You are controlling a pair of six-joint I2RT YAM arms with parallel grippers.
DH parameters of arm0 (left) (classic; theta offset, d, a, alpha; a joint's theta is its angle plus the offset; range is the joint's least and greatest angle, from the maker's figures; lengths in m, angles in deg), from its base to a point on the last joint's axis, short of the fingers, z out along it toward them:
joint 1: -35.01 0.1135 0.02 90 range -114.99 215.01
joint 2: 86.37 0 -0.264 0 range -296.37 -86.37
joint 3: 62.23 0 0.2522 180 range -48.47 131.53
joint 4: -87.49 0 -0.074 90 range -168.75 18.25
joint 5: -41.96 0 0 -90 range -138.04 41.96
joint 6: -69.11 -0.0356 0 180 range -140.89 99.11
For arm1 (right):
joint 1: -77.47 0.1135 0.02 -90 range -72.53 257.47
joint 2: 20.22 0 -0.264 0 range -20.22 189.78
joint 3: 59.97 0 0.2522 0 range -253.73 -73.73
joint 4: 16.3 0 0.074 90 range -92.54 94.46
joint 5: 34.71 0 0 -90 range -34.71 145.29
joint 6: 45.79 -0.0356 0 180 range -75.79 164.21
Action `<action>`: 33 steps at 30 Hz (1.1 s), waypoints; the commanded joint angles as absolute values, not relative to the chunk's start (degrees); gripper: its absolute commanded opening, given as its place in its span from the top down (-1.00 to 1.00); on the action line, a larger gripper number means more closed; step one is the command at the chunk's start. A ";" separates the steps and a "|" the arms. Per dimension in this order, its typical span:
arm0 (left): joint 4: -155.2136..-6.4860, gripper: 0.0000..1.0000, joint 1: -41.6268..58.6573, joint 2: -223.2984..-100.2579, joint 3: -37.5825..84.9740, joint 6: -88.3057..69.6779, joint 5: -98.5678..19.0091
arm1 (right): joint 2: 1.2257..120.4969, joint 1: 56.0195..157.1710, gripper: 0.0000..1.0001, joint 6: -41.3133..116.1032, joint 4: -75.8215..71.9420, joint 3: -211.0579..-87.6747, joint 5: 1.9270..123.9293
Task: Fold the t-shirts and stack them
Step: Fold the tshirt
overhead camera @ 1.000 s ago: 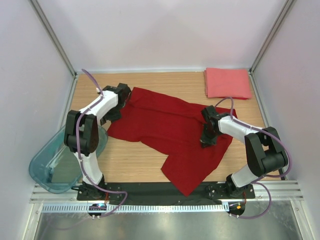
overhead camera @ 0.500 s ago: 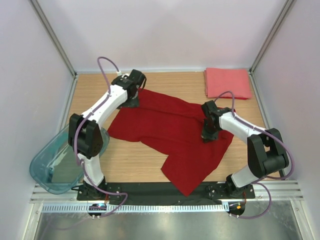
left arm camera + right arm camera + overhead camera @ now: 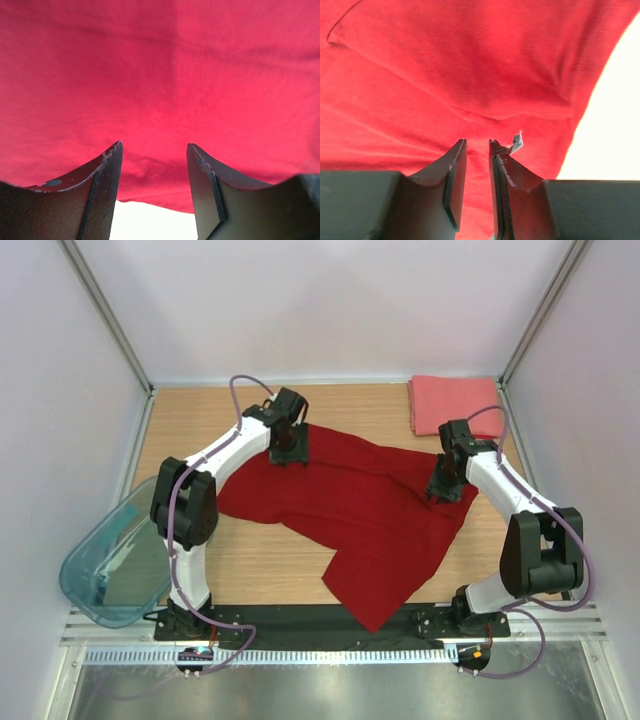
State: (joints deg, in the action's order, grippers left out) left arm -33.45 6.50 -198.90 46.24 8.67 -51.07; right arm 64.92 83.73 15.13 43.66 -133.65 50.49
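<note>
Over the far-left edge of the dark red t-shirt (image 3: 350, 510), the left hand (image 3: 290, 452) points down with its jaws spread wide. The wrist view shows cloth beneath its two fingers (image 3: 100, 190) and nothing between them. Near the shirt's right edge, the right hand (image 3: 443, 488) stands low over the cloth, jaws parted by a narrow slit. Red fabric shows through the gap, gathered into a low ridge just ahead of the fingertips, and no fold is clamped.

The dark red t-shirt lies spread and creased across the middle of the wooden worktop (image 3: 270, 560), its near corner reaching onto the black mounting plate (image 3: 300, 618). The salmon-pink t-shirt (image 3: 455, 406) lies folded to a rectangle in the far right corner, apart from the red one. A translucent teal bin (image 3: 100, 575) sits at the near left, partly off the worktop edge.
</note>
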 commanded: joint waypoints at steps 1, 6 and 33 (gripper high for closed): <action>-38.84 -0.10 5.66 -196.25 40.93 8.90 -44.70 | 66.96 84.15 0.40 16.53 39.31 -133.32 54.58; -39.90 -0.08 5.48 -193.69 35.03 8.03 -44.26 | 64.52 88.17 0.75 15.99 36.32 -133.23 55.55; -36.65 -0.08 5.66 -191.14 31.07 2.84 -46.37 | 83.92 91.62 0.58 19.60 33.15 -145.19 44.65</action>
State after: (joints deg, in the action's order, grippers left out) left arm -37.19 5.67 -193.90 31.75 4.10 -45.65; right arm 82.65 91.71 18.71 33.61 -142.96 47.17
